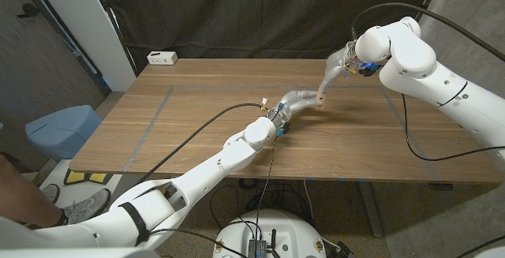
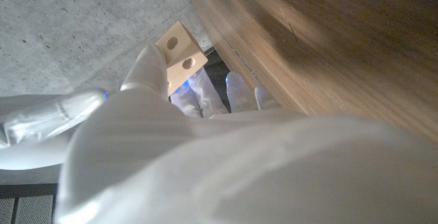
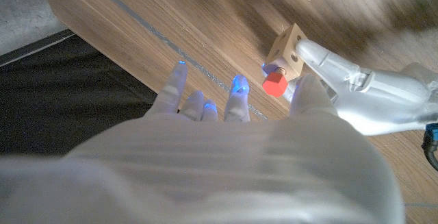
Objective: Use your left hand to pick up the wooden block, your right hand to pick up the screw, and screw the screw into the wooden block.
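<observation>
My left hand (image 1: 298,99) holds the block (image 1: 320,99) above the table (image 1: 189,108). My right hand (image 3: 274,114) nears the red screw (image 3: 274,85) at the block, seen from the right wrist; the head view hides it.

Worktop (image 1: 197,132): wooden, marked with grey tape lines.
White box (image 1: 162,57): at the far left corner.
Blue bin (image 1: 61,128): on the floor, left.
Backdrop (image 1: 237,13): dark curtain.

The screw (image 3: 275,83) is too small in the head view.
</observation>
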Controlling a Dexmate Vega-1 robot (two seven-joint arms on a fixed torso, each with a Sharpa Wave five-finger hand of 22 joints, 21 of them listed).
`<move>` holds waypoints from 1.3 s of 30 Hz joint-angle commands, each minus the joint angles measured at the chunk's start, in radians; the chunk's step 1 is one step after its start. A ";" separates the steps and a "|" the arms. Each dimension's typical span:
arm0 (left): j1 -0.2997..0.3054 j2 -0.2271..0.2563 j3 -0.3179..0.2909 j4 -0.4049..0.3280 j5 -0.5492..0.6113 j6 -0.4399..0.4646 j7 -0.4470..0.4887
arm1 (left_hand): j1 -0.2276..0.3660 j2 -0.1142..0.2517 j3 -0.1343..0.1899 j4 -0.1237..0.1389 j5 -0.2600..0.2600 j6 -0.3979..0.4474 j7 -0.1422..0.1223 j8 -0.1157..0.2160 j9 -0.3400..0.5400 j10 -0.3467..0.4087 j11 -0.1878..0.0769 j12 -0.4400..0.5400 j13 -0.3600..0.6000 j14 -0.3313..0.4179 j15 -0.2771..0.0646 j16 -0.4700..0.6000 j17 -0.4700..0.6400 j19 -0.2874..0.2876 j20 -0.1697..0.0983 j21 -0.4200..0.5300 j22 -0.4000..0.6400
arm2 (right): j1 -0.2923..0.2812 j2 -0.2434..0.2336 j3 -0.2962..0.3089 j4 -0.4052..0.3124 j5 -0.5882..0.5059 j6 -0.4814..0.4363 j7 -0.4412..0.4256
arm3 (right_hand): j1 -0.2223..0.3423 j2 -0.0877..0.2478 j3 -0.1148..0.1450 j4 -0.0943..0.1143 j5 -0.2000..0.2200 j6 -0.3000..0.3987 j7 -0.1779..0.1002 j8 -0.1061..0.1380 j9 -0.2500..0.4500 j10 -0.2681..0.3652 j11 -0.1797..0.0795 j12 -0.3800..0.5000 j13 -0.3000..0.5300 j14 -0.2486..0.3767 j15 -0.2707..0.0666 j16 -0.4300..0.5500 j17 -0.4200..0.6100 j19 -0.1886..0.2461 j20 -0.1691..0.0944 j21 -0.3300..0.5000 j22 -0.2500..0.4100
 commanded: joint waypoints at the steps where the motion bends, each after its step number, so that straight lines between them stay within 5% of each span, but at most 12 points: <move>1: -0.015 -0.010 -0.001 0.029 -0.003 -0.007 -0.003 | -0.003 0.010 0.031 0.021 0.008 0.011 0.004 0.008 0.002 0.000 -0.004 0.006 0.011 0.007 -0.054 0.002 0.002 -0.001 0.002 0.006 0.004 | -0.001 -0.019 0.012 0.013 0.068 0.042 -0.062 | 0.030 0.006 0.011 -0.013 -0.005 -0.019 0.003 -0.006 0.003 -0.018 0.007 0.002 0.005 -0.012 0.007 -0.002 0.002 -0.002 0.004 -0.002 0.004; 12: -0.036 -0.020 0.002 0.063 -0.003 -0.022 -0.015 | -0.002 0.010 0.032 0.020 0.008 0.007 0.004 0.006 0.001 0.000 -0.004 0.007 0.011 0.006 -0.053 0.002 0.002 -0.002 0.004 0.006 0.004 | -0.014 -0.027 0.011 0.018 0.073 0.059 -0.134 | 0.092 -0.009 0.037 -0.036 -0.035 0.000 -0.032 0.008 0.007 -0.042 -0.016 0.012 0.006 -0.028 0.006 0.004 0.003 -0.005 0.010 0.001 0.004; 26: -0.033 -0.016 0.004 0.049 0.003 -0.013 -0.012 | -0.003 0.009 0.031 0.020 0.007 0.001 -0.003 0.004 0.001 -0.003 -0.004 0.006 0.011 0.003 -0.051 0.002 0.003 -0.004 0.005 0.005 0.004 | -0.022 -0.024 0.010 0.026 0.089 0.070 -0.181 | 0.122 -0.014 0.058 -0.032 -0.053 0.082 -0.023 0.045 0.011 0.003 -0.032 0.031 0.006 0.005 -0.012 0.020 0.005 0.015 0.003 0.008 0.004; 39: -0.028 -0.011 0.004 0.038 0.004 -0.007 -0.010 | -0.003 0.010 0.031 0.020 0.007 0.000 -0.005 0.005 0.001 -0.007 -0.005 0.005 0.011 0.000 -0.051 0.002 0.003 -0.005 0.004 0.005 0.004 | -0.030 -0.025 0.007 0.024 0.085 0.069 -0.204 | 0.173 0.003 0.095 -0.035 -0.059 0.173 -0.061 0.082 0.009 0.038 -0.058 0.036 0.005 0.027 -0.031 0.024 0.006 0.031 -0.006 0.009 0.004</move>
